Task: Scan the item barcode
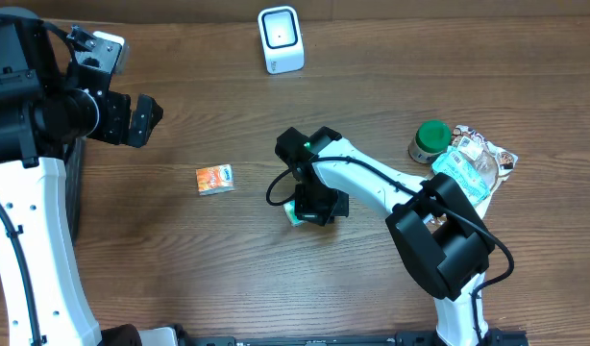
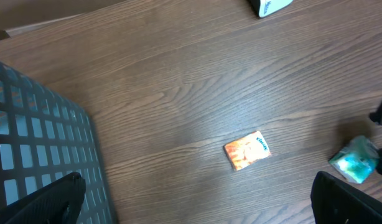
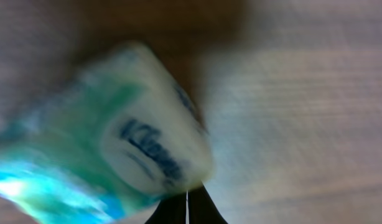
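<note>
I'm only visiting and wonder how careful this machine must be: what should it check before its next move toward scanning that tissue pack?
1. Scanner in view, nothing in front of it: ok.
2. Right gripper shut: ok.
3. Tissue pack really held by it: cannot tell; the close view is blurred.
4. Its barcode turned outward: cannot tell.
5. Left gripper open, apart from the orange box: ok.
6. Jar and snack bag off to the side of the path: ok.
</note>
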Controlling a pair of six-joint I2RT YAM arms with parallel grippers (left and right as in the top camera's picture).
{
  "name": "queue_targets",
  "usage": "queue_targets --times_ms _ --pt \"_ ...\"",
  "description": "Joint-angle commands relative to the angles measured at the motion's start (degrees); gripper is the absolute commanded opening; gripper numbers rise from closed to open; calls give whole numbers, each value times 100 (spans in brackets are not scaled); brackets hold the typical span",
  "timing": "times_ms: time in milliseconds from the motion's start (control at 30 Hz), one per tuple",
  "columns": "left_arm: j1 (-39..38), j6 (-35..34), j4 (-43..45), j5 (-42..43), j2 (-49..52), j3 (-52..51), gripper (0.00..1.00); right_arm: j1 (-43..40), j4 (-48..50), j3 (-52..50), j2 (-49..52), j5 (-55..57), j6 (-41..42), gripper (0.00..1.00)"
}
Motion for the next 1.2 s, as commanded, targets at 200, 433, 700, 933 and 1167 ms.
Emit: queue_targets --times_ms 200,433,700,933,1167 --pt "20 129 4 22 9 103 100 -13 1725 0 -33 1010 -1349 8" --pt "20 129 7 22 9 103 100 -13 2640 42 -33 1019 -2253 16" --pt "20 129 4 22 9 103 100 -13 2347 424 -168 -76 -2435 31" --pt "22 129 7 22 9 103 100 -98 1119 1115 -688 -74 -2577 83" --pt "20 129 7 22 9 103 100 -472 717 774 -564 -1093 -2699 77"
